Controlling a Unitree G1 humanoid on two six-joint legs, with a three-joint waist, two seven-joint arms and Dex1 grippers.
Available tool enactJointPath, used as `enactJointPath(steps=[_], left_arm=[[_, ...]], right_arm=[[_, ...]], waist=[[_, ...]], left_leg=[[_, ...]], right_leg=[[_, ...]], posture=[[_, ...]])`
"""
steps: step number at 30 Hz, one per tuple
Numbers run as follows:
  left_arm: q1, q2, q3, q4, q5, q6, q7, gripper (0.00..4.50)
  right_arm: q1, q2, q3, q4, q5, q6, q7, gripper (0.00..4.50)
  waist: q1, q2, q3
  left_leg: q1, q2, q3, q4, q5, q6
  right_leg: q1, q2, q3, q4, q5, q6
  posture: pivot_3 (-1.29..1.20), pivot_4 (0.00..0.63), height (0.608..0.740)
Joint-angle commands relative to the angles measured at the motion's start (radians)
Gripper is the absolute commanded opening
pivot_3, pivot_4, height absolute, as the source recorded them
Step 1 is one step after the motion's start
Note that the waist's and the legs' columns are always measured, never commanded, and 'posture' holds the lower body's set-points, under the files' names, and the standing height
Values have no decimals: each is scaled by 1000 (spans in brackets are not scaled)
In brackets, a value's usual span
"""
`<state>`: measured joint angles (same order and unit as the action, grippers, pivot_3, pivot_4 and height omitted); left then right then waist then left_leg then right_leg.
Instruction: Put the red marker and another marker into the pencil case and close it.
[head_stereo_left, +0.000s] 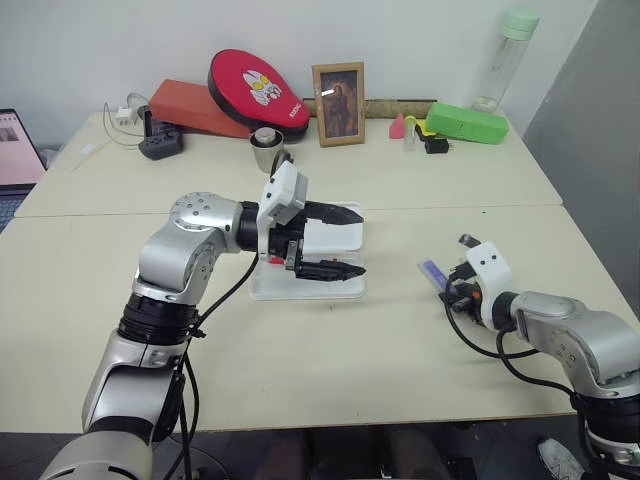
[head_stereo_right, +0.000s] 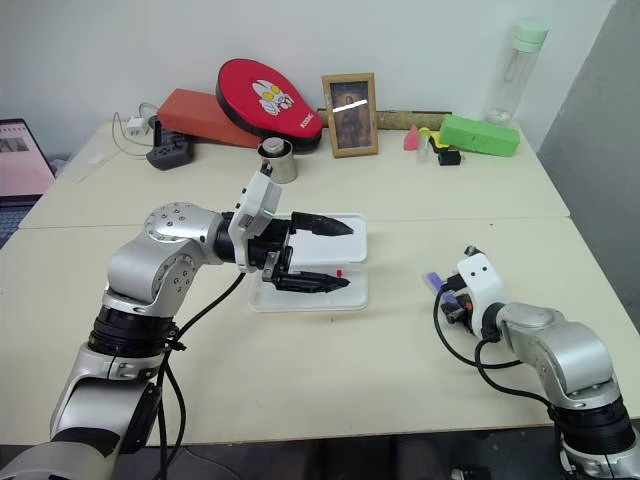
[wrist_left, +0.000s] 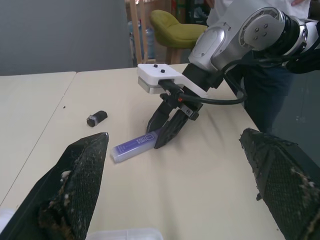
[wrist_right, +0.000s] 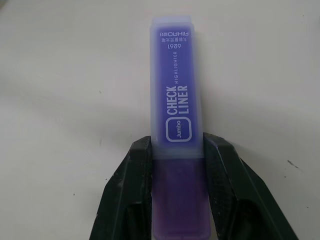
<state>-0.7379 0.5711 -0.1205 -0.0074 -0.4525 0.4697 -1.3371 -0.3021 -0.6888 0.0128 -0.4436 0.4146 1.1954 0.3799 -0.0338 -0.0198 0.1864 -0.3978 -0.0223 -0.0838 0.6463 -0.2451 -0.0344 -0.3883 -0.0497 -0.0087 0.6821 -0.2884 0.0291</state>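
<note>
We find the right gripper clamped on the purple marker; left gripper gapes wide above the pencil case. Next: lift, carry toward nine o'clock.

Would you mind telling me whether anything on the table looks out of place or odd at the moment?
Only a small dark grey lump lying loose on the table near the purple marker; what it is cannot be told. The pencil case lies open, as the task needs.

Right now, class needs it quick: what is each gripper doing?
Left gripper: open, holding nothing, above the pencil case.
Right gripper: fingers shut on the purple highlighter lying on the table.
</note>
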Motion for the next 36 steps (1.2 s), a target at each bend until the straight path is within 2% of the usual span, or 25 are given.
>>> enactJointPath(steps=[1, 5, 11, 17, 24, 36], left_arm=[[17, 30, 31, -55, -10, 3, 20, 4500], [149, 156, 109, -135, -32, 47, 30, 4500], [345, 293, 290, -247, -91, 118, 85, 4500], [651, 350, 606, -440, -183, 252, 166, 4500], [894, 303, 824, -619, -266, 342, 265, 4500], [963, 298, 868, -712, -375, 373, 390, 4500]], right_arm=[[-59, -31, 10, -52, 1, -134, 93, 1066], [-202, 2, 134, -78, 21, -345, 296, 1066], [-399, 130, 367, 134, -90, -491, 421, 1066], [-539, 295, 565, 413, -238, -664, 513, 1066], [-606, 429, 596, 670, -324, -814, 564, 1066], [-714, 548, 567, 987, -426, -1026, 633, 1066]], waist=[[-2, 0, 0], [-27, 1, 0], [-26, 0, 1], [-20, -1, 0], [-4, -1, 0], [1, -1, 0]], left_leg=[[0, 0, 0, 0, 0, 0], [1, 1, 0, -1, 0, 0], [2, 10, -3, -1, 0, 0], [2, 14, 1, -1, 0, -1], [3, 16, 1, -1, 0, -1], [5, 17, 1, -2, -1, -3]], right_leg=[[0, 0, 0, 0, 0, 0], [-1, 3, 3, 0, 0, 0], [-1, 9, 2, 0, 1, -2], [-1, 10, 2, -2, 2, -4], [-1, 11, 2, -1, 3, -7], [-1, 12, 3, -1, 3, -8]], posture=[[0, 150, 740], [0, 150, 740], [0, 150, 740], [0, 150, 740], [0, 150, 740], [0, 150, 740]])
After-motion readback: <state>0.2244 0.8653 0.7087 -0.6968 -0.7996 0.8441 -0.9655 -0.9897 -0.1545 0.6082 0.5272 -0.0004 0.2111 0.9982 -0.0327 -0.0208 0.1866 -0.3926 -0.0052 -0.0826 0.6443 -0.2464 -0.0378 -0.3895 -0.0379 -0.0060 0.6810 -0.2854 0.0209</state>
